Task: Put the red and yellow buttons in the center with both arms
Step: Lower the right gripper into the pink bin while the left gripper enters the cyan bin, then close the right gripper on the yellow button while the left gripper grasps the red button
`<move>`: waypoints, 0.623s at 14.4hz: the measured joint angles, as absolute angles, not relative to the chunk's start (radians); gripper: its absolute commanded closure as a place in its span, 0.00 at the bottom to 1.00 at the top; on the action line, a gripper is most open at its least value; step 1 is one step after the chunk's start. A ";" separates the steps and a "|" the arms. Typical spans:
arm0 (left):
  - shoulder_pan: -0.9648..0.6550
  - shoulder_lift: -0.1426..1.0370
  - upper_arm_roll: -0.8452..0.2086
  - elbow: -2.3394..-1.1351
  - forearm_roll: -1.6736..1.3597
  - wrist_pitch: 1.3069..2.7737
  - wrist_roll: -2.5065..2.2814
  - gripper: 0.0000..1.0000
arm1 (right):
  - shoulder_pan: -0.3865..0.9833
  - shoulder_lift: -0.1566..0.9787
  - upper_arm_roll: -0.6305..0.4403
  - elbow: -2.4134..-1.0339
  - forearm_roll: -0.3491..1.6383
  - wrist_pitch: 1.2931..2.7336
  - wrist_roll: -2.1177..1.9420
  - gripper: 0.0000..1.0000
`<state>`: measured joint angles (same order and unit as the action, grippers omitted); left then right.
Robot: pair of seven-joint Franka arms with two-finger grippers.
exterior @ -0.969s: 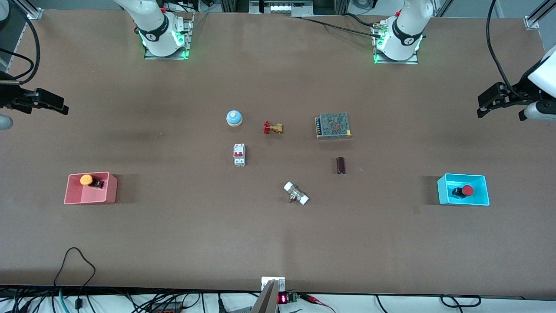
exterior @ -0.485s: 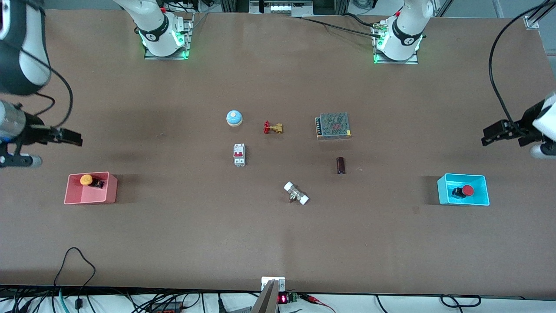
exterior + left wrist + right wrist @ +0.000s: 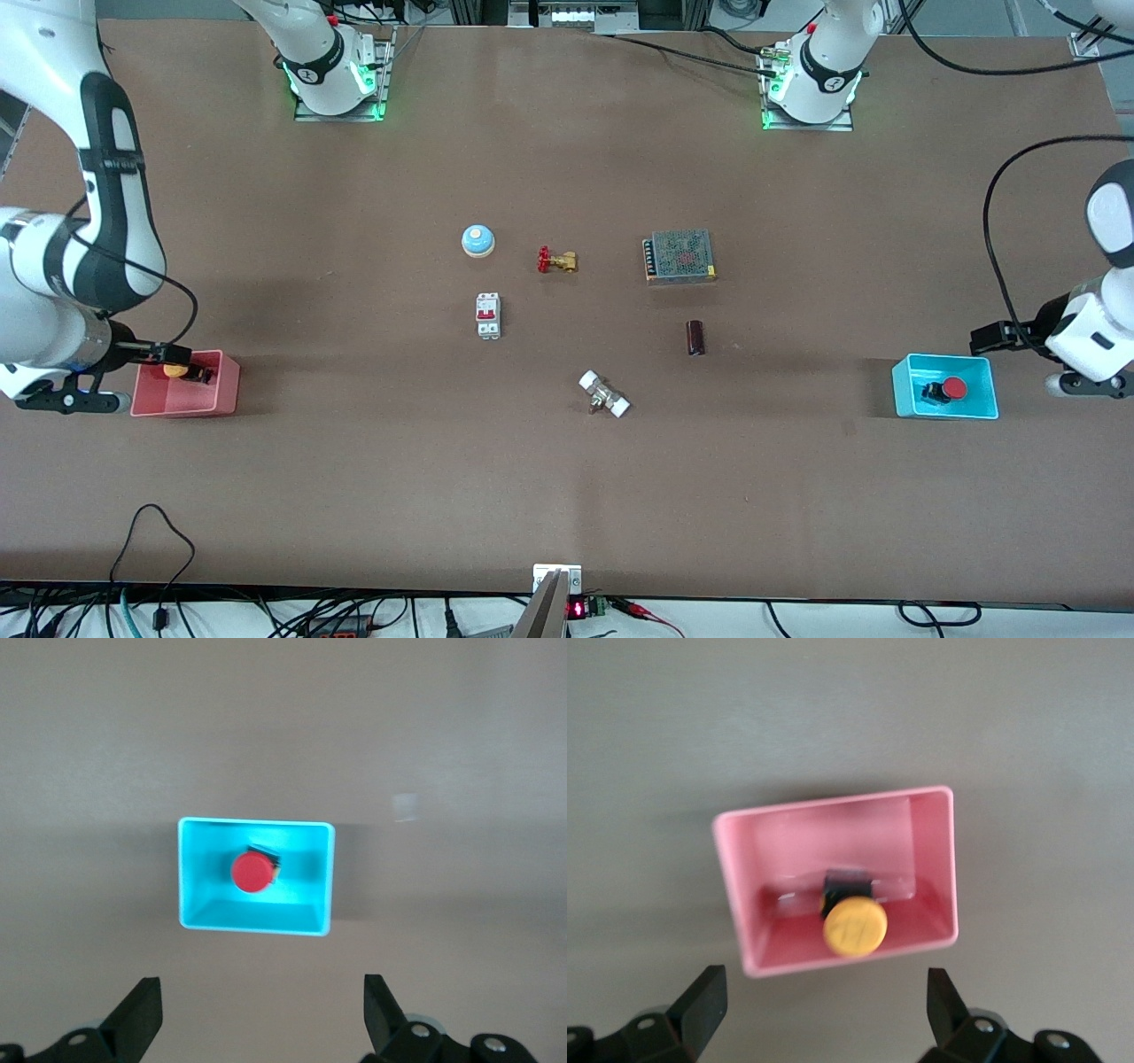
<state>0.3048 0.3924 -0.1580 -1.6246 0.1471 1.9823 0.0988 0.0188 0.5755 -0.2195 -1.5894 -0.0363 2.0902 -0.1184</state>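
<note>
The yellow button (image 3: 177, 369) sits in the pink bin (image 3: 226, 390) at the right arm's end of the table. It also shows in the right wrist view (image 3: 855, 926), inside the pink bin (image 3: 932, 859). My right gripper (image 3: 164, 352) is open and empty, over the bin's edge (image 3: 824, 1014). The red button (image 3: 953, 387) sits in the cyan bin (image 3: 902, 394) at the left arm's end. It also shows in the left wrist view (image 3: 252, 873), inside the cyan bin (image 3: 184, 877). My left gripper (image 3: 988, 338) is open and empty, beside that bin (image 3: 263, 1019). The brown tabletop center (image 3: 585, 328) is bare.
Around the center lie a blue bell (image 3: 477, 240), a brass valve with a red handle (image 3: 556, 260), a metal power supply (image 3: 679, 256), a white breaker (image 3: 488, 315), a dark cylinder (image 3: 695, 338) and a white fitting (image 3: 604, 394).
Both arms have swung in from the table's ends. The right gripper has come over the pink bin, the left gripper next to the cyan bin. The buttons have not moved.
</note>
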 measured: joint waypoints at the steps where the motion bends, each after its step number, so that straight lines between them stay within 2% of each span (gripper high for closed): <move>1: 0.312 0.420 -0.158 -1.625 0.165 2.005 0.105 0.00 | 0.012 0.598 -0.219 -1.586 -0.036 2.118 -0.136 0.00; 9: 0.337 0.613 -0.158 -1.624 0.182 2.182 0.120 0.00 | -0.015 0.674 -0.219 -1.573 0.035 2.144 -0.235 0.00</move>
<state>0.3366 0.6134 -0.1579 -1.6237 0.1822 2.1817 0.1204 -0.0154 0.6740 -0.2194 -1.5729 0.0346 2.1439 -0.2351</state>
